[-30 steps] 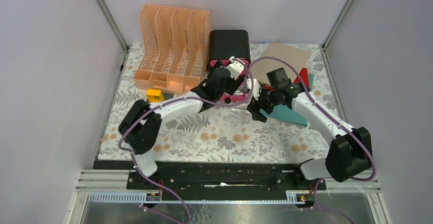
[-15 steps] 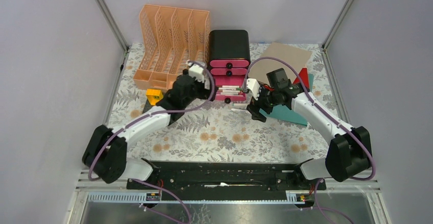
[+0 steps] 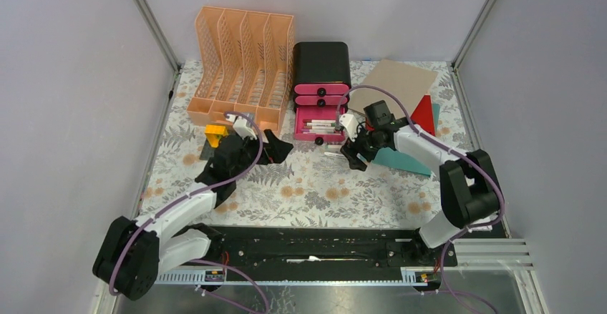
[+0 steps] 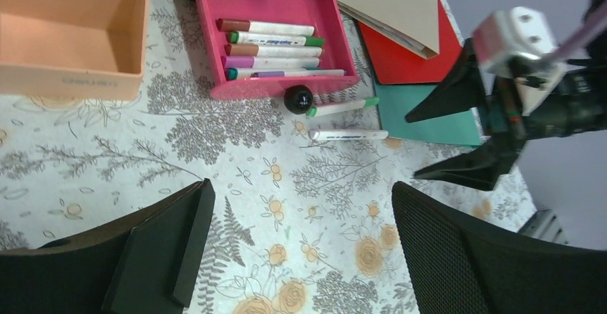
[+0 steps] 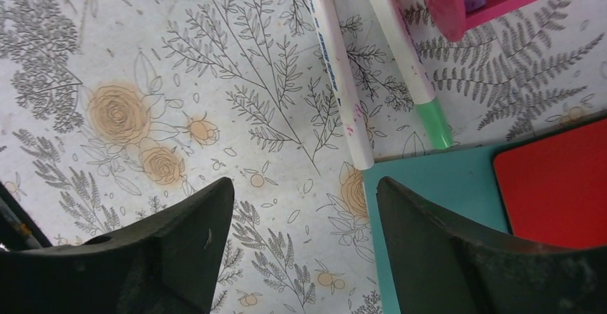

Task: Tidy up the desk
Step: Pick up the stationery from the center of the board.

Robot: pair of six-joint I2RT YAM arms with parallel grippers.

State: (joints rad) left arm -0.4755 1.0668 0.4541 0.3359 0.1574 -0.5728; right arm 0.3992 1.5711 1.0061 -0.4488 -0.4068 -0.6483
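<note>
— Seen from above, where is the desk [image 3: 315,192]?
— It fills the middle, under a floral cloth. An orange file rack [image 3: 240,64] stands far left, with a black drawer box [image 3: 321,60] just to its right. The box's lowest pink drawer [image 3: 318,136] stands open.
— And the arms?
— The left gripper [image 3: 278,151] hangs left of that drawer, jaws apart and empty. The right gripper [image 3: 352,158] is near the drawer's right corner, jaws also spread.
— What does the left wrist see?
— Six markers [image 4: 268,42] lie in the drawer. A green-capped marker [image 4: 342,106] and a white marker [image 4: 348,135] lie on the cloth just in front of it.
— And the right wrist?
— Its fingers gape above both loose markers, beside a teal sheet [image 5: 429,221] and a red sheet [image 5: 558,185]. They hold nothing.
</note>
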